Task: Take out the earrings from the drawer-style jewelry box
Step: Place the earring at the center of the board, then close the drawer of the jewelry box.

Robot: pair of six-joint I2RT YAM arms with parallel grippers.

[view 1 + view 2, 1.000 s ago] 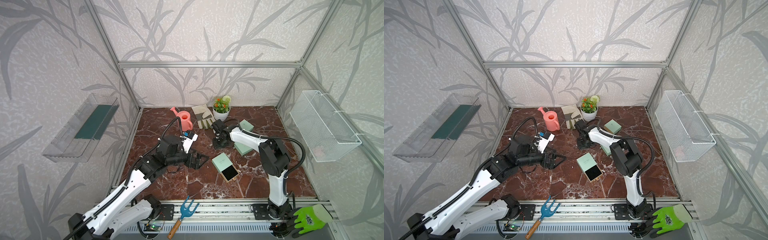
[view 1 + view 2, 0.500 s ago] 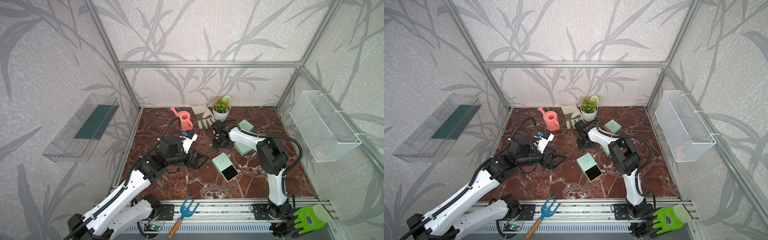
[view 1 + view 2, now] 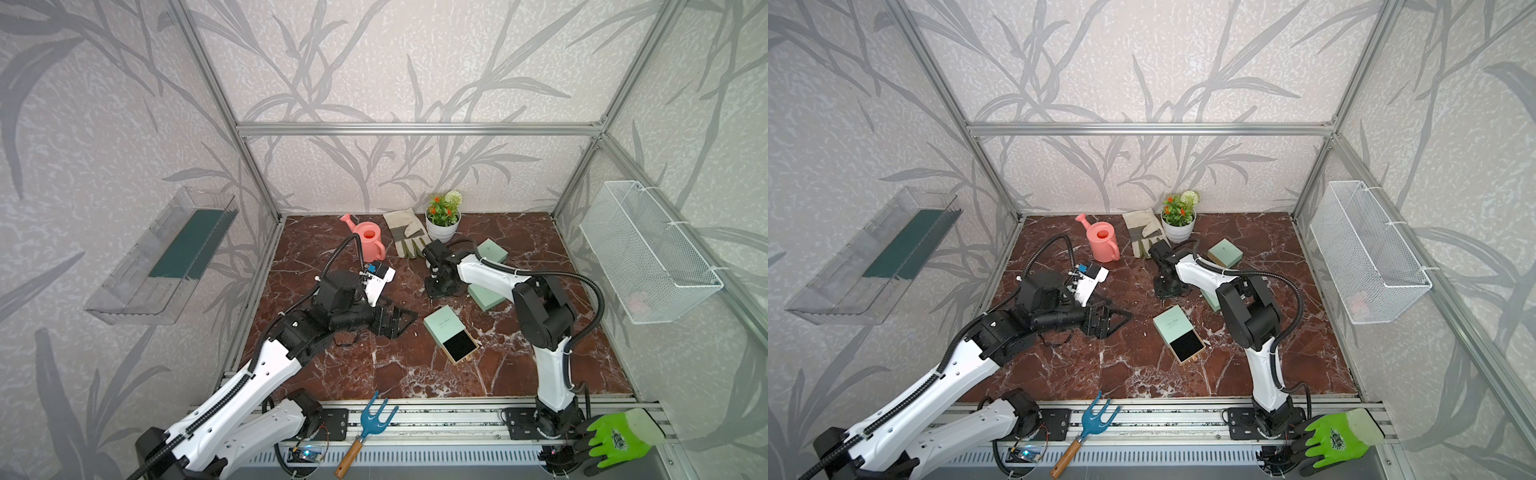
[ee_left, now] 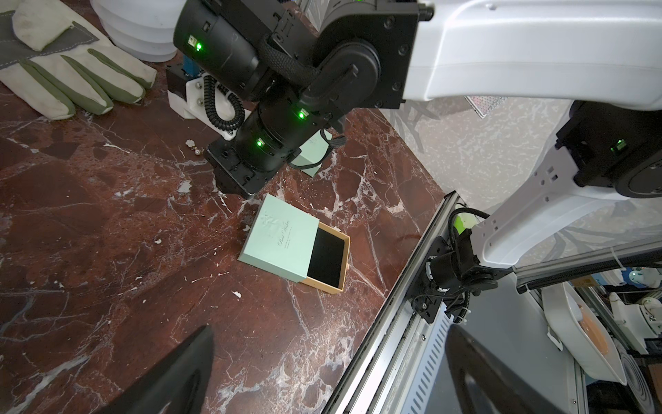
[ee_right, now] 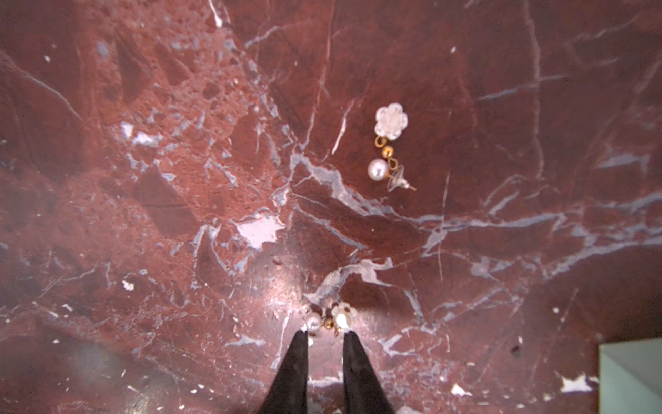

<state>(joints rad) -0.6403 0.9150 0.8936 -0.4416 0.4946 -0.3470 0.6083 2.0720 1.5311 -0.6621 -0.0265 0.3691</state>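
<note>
Two earrings lie on the red marble near mid-table. Each is a white flower with a gold bead and a pearl. One earring (image 5: 388, 147) lies clear of my right gripper. The other earring (image 5: 331, 319) rests just past the tips of my right gripper (image 5: 324, 337), which points down at the floor and is open a narrow gap with nothing between its fingers. Only one earring also shows as specks in the left wrist view. The mint jewelry box (image 3: 442, 324) lies mid-table with its black-lined drawer (image 3: 459, 345) pulled out and bare. My left gripper (image 3: 392, 320) hovers wide open left of the box.
A pink watering can (image 3: 368, 241), a work glove (image 3: 407, 232) and a potted plant (image 3: 444, 224) stand at the back. Two more mint boxes (image 3: 486, 295) lie under the right arm. A blue hand fork (image 3: 365, 428) and a green glove (image 3: 619, 436) rest on the front rail.
The right gripper's jaws have parted a little above the earring. Both arms stay almost where they were.
</note>
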